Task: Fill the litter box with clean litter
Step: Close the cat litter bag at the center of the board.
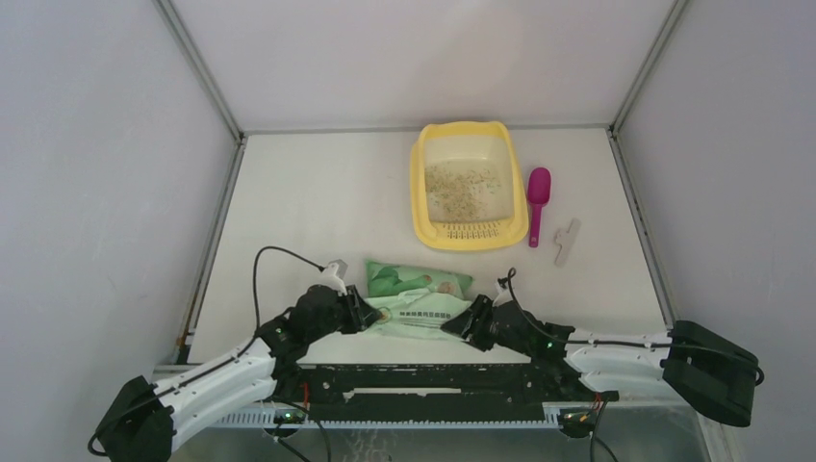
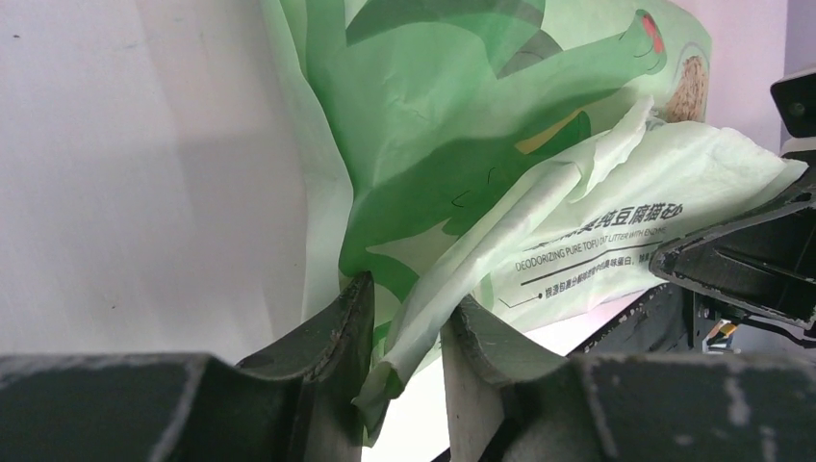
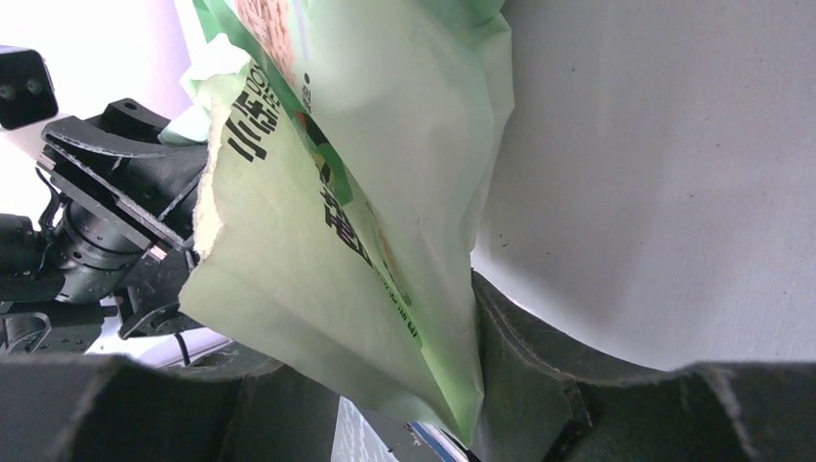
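**Thin layer in the box, soft bag at hand**

The clean litter point(image 1: 460, 183) is only a sparse speckled scatter on the floor of the litter box point(image 1: 418, 192). The box sits on the surface point(image 1: 318, 202), well ahead of the right hand point(image 1: 466, 320). The rest is presumably in the green bag point(image 1: 416, 296) lying between both hands. It is soft, crinkly film that will likely sag under its load, so it is best taken at opposite edges. The left hand point(image 2: 409, 322) is still part open around a fold of it. A corner lies between the right hand's fingers, but I cannot tell whether it is pinched.
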{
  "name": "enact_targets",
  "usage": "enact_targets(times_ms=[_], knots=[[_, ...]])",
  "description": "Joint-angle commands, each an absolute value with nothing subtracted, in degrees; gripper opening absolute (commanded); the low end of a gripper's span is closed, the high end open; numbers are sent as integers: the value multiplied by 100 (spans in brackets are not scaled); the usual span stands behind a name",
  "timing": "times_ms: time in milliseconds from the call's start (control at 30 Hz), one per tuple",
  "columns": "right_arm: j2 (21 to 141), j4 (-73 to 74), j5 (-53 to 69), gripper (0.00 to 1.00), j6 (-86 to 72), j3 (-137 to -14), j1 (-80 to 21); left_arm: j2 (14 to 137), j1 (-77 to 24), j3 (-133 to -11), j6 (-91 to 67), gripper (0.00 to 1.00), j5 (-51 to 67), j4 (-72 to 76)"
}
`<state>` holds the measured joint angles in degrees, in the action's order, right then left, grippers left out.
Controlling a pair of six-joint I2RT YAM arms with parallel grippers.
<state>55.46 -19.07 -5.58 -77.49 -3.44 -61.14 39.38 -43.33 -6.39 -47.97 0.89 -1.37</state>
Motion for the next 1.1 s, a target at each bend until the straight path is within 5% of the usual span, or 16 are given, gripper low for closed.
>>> enact_targets(times_ms=[0,300,533,633,700,733,1067], knots=[[5699,-2239,-655,54,-7786,-498,-6087,4075,-4324,-489,-4942,35,371,307],[6827,-3670,-399,46,-7847,-588,-6012,4308,-4325,-431,-5007,35,536,672],[6579,-3952,-311,13,-7947,-457,-5906,3944,-4313,-702,-4762,42,346,-14],[5865,-3289,-381,2,-7889,-523,-5806,3633,-4146,-971,-4545,54,158,-685],[5331,-2705,-408,0,-7811,-637,-5707,3360,-3942,-1102,-4433,92,128,-999],[5073,-2394,-406,0,-7758,-713,-5630,3194,-3838,-1146,-4382,99,125,-1116],[4701,-1460,955,0,-7490,-1174,-4424,2186,-3556,-1837,-3539,100,108,-1788]])
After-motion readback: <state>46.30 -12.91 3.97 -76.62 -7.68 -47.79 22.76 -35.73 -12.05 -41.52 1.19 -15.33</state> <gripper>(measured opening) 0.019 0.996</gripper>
